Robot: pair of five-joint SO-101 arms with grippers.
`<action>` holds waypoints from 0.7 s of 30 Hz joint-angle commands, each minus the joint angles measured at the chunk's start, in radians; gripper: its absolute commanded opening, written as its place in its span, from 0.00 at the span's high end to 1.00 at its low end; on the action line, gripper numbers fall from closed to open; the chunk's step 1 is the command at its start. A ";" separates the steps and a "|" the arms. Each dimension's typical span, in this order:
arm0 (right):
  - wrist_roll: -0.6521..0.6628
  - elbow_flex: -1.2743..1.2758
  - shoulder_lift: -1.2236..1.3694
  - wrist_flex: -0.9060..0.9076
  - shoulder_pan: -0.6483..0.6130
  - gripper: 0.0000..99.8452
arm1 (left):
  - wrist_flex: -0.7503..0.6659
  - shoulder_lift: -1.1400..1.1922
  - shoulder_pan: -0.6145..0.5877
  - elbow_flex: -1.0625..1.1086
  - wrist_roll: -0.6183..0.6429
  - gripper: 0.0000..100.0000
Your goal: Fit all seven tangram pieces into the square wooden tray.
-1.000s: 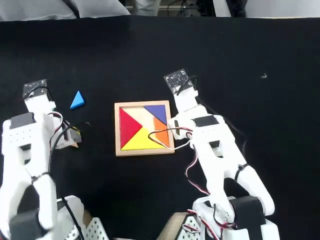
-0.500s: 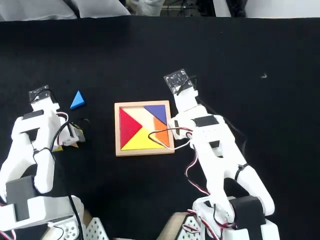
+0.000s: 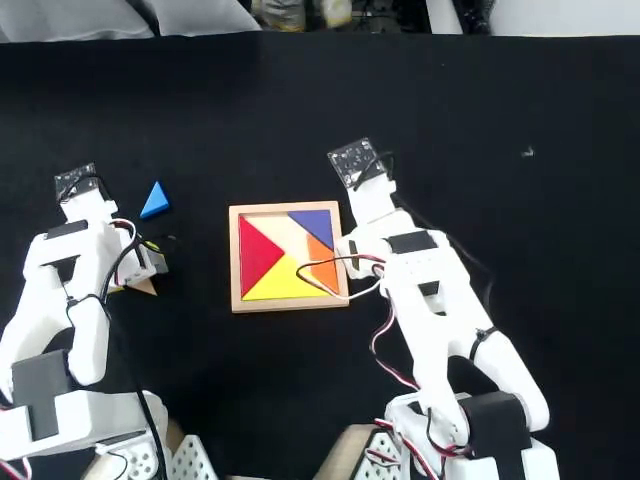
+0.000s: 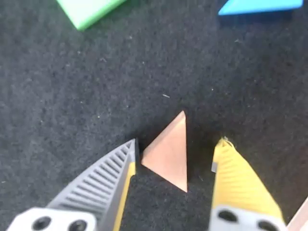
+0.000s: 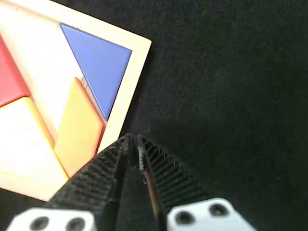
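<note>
Plainly, left hand point(image 4: 178, 142) spread wide around the tan triangle point(image 4: 168, 155); right hand point(image 5: 134, 140) clenched, empty, beside the tray point(image 5: 125, 86).

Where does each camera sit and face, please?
High view: fixed above, looking down at table, tray, left arm, right arm.
Left wrist view: wrist-mounted, facing past the open left gripper onto a tan triangle.
Right wrist view: wrist-mounted, facing past the shut right gripper onto a corner of the tray.
Shared: the tray, in high and right wrist views.
</note>
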 commanded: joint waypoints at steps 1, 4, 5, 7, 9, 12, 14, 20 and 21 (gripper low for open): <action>-0.002 -0.005 -0.002 -0.017 0.012 0.99 | -0.005 -0.003 -0.002 -0.053 0.011 0.74; -0.002 -0.005 -0.002 -0.017 0.012 0.99 | -0.005 -0.003 -0.002 -0.053 0.011 0.74; -0.002 -0.005 -0.002 -0.017 0.012 0.99 | -0.003 -0.003 -0.002 -0.053 0.011 0.74; -0.002 -0.005 -0.002 -0.017 0.012 0.99 | -0.003 -0.003 -0.002 -0.053 0.012 0.75; -0.002 -0.005 -0.002 -0.017 0.012 0.99 | -0.003 -0.003 -0.002 -0.051 0.012 0.79; -0.002 -0.005 -0.002 -0.017 0.012 0.99 | -0.003 -0.003 -0.001 -0.051 0.012 0.89; -0.002 -0.005 -0.002 -0.017 0.012 0.99 | -0.003 -0.003 -0.001 -0.051 0.012 0.91; -0.002 -0.005 -0.002 -0.017 0.012 0.99 | -0.003 -0.003 0.010 -0.051 0.008 0.92; -0.002 -0.004 -0.002 -0.017 0.014 0.99 | -0.002 -0.005 0.019 -0.050 0.006 0.92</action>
